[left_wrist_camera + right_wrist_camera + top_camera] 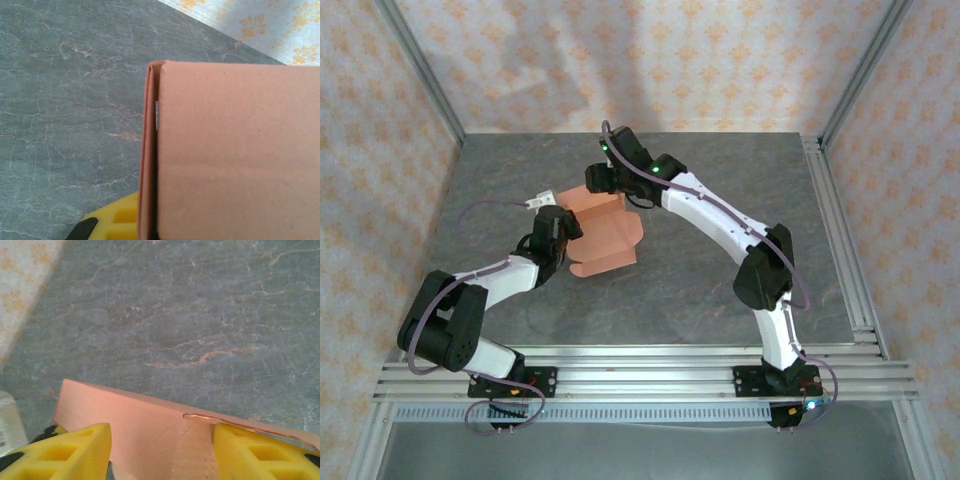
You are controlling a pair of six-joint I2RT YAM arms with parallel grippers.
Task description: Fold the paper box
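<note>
The left claw [563,224] grips the thin salmon-orange paper box [607,242]. The right claw [160,450], apart around a flap [140,412], should close slowly and keep it straight

The paper box [608,238] lies on the table [736,193], left tool [564,224] at its left, right tool [597,184] behind.

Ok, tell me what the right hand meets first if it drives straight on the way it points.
The box: its card lies between the fingers of the right hand and runs on ahead of them. Past its far edge comes the table, though depth is unclear.
</note>
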